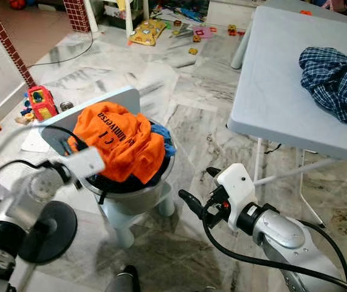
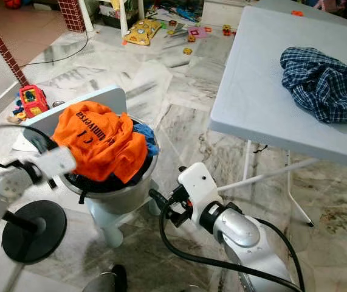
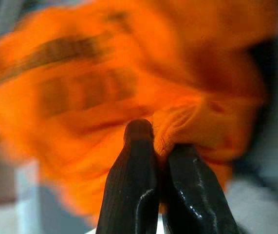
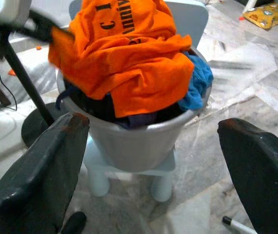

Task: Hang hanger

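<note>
**Shirt gripped at the basket, no hanger yet to be seen**

Nearest, at about 5 o'clock in the left eye view, the right hand (image 1: 192,188) hangs above the marble floor (image 1: 185,115) with its fingers spread wide and holding nothing. At 9 o'clock the left hand (image 3: 162,146) is clenched on a fold of the orange shirt (image 1: 120,139), which is heaped over the rim of the grey laundry basket (image 4: 129,141) standing on a small stool (image 4: 129,173).

Further off, at 2 o'clock, a checked blue shirt (image 1: 336,80) lies crumpled on the tabletop (image 1: 270,91).

I judge the task barely begun: a garment is only being drawn out, and hanging remains.

The shirt's black lettering is partly legible: "C 1" and something like "Univers".
</note>
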{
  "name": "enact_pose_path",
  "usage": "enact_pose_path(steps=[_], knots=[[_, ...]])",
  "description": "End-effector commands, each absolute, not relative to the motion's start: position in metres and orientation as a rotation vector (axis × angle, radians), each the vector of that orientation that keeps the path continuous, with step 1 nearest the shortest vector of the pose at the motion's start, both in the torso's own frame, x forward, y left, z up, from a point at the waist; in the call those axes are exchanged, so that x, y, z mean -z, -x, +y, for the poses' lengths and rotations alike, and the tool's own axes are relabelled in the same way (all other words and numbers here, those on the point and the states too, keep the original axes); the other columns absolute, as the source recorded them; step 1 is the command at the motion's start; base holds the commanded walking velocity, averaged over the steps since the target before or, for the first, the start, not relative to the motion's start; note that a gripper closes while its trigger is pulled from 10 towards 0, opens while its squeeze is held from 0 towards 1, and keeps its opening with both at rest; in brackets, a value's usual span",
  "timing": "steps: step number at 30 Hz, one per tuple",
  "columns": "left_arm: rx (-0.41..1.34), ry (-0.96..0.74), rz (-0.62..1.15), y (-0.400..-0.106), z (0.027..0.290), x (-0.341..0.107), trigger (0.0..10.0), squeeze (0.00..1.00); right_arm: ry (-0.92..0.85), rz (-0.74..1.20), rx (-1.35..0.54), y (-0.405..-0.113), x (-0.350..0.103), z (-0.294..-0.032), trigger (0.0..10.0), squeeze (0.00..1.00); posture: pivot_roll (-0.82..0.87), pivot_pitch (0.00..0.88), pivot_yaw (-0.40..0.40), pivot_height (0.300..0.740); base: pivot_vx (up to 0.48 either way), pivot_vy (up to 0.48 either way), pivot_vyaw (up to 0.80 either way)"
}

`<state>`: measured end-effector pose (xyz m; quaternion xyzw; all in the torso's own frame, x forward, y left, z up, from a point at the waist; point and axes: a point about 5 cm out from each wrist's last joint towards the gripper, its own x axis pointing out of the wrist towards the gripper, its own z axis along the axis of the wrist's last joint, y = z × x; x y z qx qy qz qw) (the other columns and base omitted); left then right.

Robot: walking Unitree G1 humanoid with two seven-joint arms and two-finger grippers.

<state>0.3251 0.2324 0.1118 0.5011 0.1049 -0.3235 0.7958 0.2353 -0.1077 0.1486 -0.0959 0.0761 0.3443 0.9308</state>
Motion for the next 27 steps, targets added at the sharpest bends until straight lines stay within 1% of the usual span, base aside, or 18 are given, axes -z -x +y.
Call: enact_pose_path(steps=[1, 2, 3, 4, 6, 7, 8, 9, 12, 13, 15, 16, 18, 21, 22, 23, 25, 27], knots=[[0.796, -1.035, 0.282, -0.317, 0.228, -0.100, 0.0, 0.00, 0.200, 0.155, -0.707, -0.232, -0.149, -0.109, 10.0, 0.00, -0.20, 0.188, -0.017, 0.740, 0.000, 0.000, 0.00], [0.773, -1.006, 0.240, -0.320, 0.223, -0.103, 0.0, 0.00, 0.201, 0.156, -0.707, -0.231, -0.148, -0.108, 10.0, 0.00, -0.20, 0.189, -0.017, 0.740, 0.000, 0.000, 0.00], [0.773, -1.006, 0.240, -0.320, 0.223, -0.103, 0.0, 0.00, 0.201, 0.156, -0.707, -0.231, -0.148, -0.108, 10.0, 0.00, -0.20, 0.189, -0.017, 0.740, 0.000, 0.000, 0.00], [0.726, -0.966, 0.183, -0.325, 0.220, -0.110, 0.0, 0.00, 0.202, 0.156, -0.708, -0.231, -0.148, -0.108, 10.0, 0.00, -0.20, 0.188, -0.018, 0.740, 0.000, 0.000, 0.00], [0.679, -0.923, 0.134, -0.328, 0.218, -0.117, 0.0, 0.00, 0.202, 0.157, -0.709, -0.231, -0.148, -0.107, 10.0, 0.00, -0.20, 0.187, -0.018, 0.740, 0.000, 0.000, 0.00], [0.613, -0.898, 0.088, -0.331, 0.221, -0.125, 0.0, 0.00, 0.202, 0.157, -0.710, -0.232, -0.148, -0.107, 10.0, 0.00, -0.20, 0.187, -0.018, 0.740, 0.000, 0.000, 0.00], [0.585, -0.887, 0.071, -0.332, 0.222, -0.128, 0.0, 0.00, 0.202, 0.157, -0.711, -0.232, -0.147, -0.106, 10.0, 0.00, -0.19, 0.184, -0.021, 0.740, 0.000, 0.000, 0.00], [0.532, -0.838, 0.034, -0.330, 0.226, -0.135, 0.0, 0.00, 0.203, 0.158, -0.713, -0.232, -0.146, -0.106, 10.0, 0.00, -0.19, 0.184, -0.023, 0.740, 0.000, 0.000, 0.00], [0.479, -0.789, 0.013, -0.327, 0.231, -0.141, 0.0, 0.00, 0.201, 0.160, -0.714, -0.233, -0.146, -0.106, 10.0, 0.00, -0.19, 0.183, -0.024, 0.740, 0.000, 0.000, 0.00], [0.412, -0.760, -0.002, -0.324, 0.237, -0.144, 0.0, 0.00, 0.195, 0.156, -0.714, -0.234, -0.146, -0.106, 10.0, 0.00, -0.17, 0.183, -0.026, 0.740, 0.000, 0.000, 0.00], [0.341, -0.737, -0.017, -0.321, 0.243, -0.147, 0.0, 0.00, 0.180, 0.147, -0.712, -0.234, -0.146, -0.106, 10.0, 0.00, -0.17, 0.182, -0.026, 0.740, 0.000, 0.000, 0.00], [0.285, -0.688, -0.024, -0.318, 0.247, -0.147, 0.0, 0.00, 0.163, 0.141, -0.707, -0.235, -0.147, -0.105, 10.0, 0.00, -0.16, 0.180, -0.025, 0.740, 0.000, 0.000, 0.00], [0.196, -0.571, -0.026, -0.312, 0.249, -0.144, 0.0, 0.00, 0.135, 0.125, -0.692, -0.238, -0.149, -0.105, 10.0, 0.00, -0.15, 0.173, -0.024, 0.740, 0.000, 0.000, 0.00], [0.058, -0.325, 0.010, -0.293, 0.245, -0.131, 0.0, 0.00, 0.099, 0.097, -0.652, -0.244, -0.152, -0.106, 10.0, 0.00, -0.12, 0.157, -0.022, 0.740, 0.000, 0.000, 0.00], [0.058, -0.325, 0.010, -0.293, 0.245, -0.131, 0.0, 0.00, 0.099, 0.097, -0.652, -0.244, -0.152, -0.106, 10.0, 0.00, -0.12, 0.157, -0.022, 0.740, 0.000, 0.000, 0.00], [0.002, -0.256, 0.036, -0.281, 0.241, -0.124, 0.0, 0.00, 0.077, 0.085, -0.622, -0.250, -0.153, -0.106, 10.0, 0.00, -0.10, 0.150, -0.024, 0.740, 0.000, 0.000, 0.00], [-0.014, -0.248, 0.039, -0.277, 0.239, -0.122, 0.0, 0.00, 0.068, 0.081, -0.609, -0.253, -0.153, -0.107, 10.0, 0.00, -0.10, 0.149, -0.024, 0.740, 0.000, 0.000, 0.00], [-0.011, -0.239, 0.028, -0.271, 0.229, -0.122, 0.0, 0.00, 0.057, 0.076, -0.590, -0.259, -0.152, -0.106, 10.0, 0.00, -0.09, 0.147, -0.025, 0.740, 0.000, 0.000, 0.00]])
